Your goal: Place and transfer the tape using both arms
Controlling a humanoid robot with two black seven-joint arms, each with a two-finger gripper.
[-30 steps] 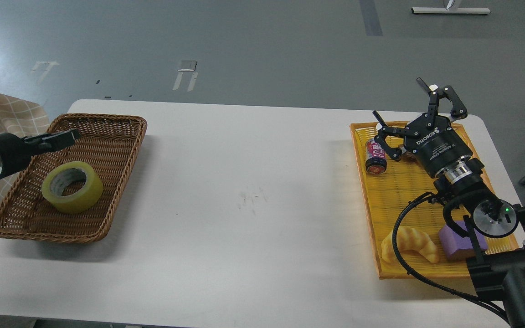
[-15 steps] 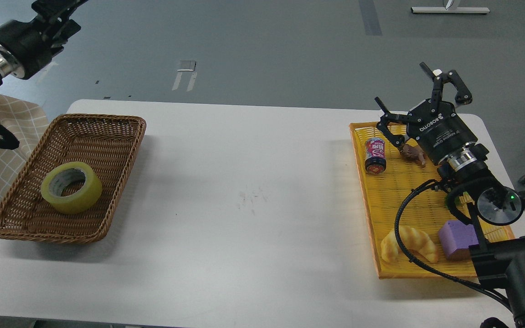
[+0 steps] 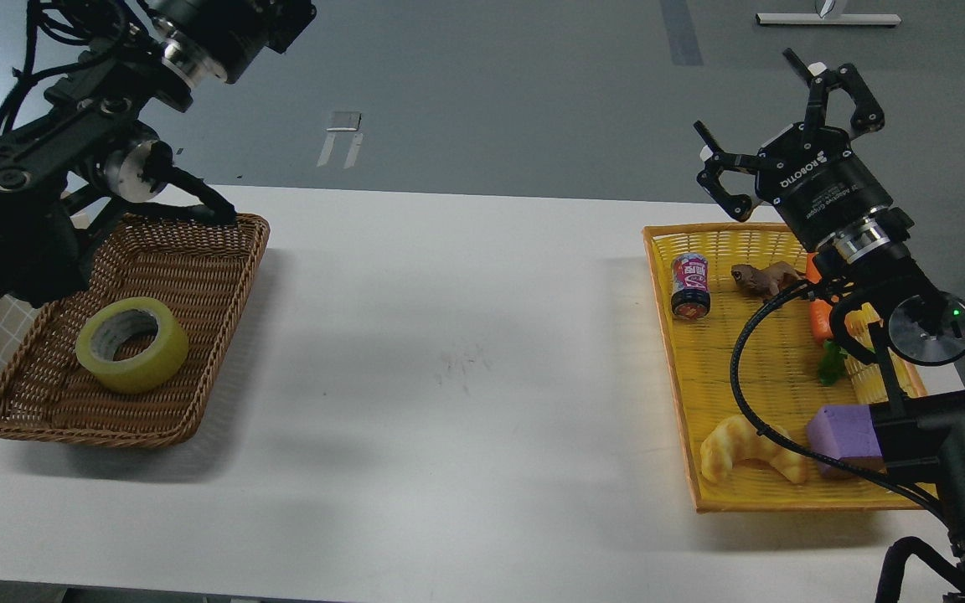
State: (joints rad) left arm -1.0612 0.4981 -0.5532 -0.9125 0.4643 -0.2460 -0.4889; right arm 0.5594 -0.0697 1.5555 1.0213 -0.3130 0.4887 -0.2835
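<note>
Tape point(image 3: 131, 343) sits set down in wicker basket point(image 3: 198, 243), so transfer is done: left gripper's out of view, right gripper point(image 3: 788, 113) spread wide, empty; next, left arm point(image 3: 47, 159) keeps drawing back from roll.

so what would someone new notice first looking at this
Probably the yellow tape lying flat in the brown wicker basket at the table's left end. Then the bright yellow tray on the right, holding a croissant, a purple block and a small can. Above the tray's far edge the right gripper hangs with its jaws spread open, holding nothing.
</note>
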